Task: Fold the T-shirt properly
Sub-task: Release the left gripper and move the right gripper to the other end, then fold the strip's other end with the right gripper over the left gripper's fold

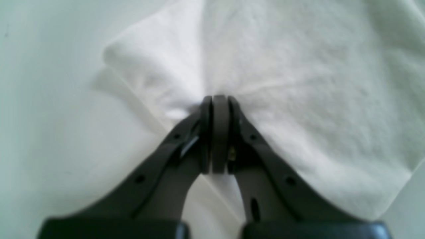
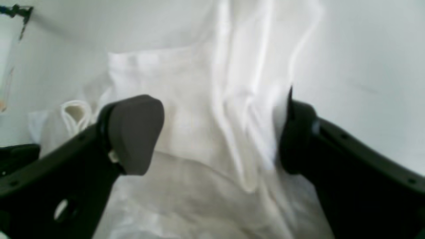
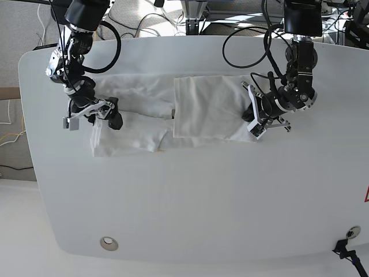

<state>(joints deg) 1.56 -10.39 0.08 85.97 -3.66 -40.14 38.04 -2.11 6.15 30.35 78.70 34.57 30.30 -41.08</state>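
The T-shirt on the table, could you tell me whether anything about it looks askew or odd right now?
The T-shirt lies unevenly: one end is folded over into a neat panel by the left hand, while the end near the right hand is rumpled and bunched. No tear or stain shows.

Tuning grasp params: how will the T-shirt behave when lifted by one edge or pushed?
Probably floppy: the T-shirt lies flat with soft creases, and fabric bunches where the left pincer pinches it. Likely light: thin cloth hangs in loose folds between the open right pincer's fingers. A push would likely wrinkle it rather than slide it whole over the smooth table.
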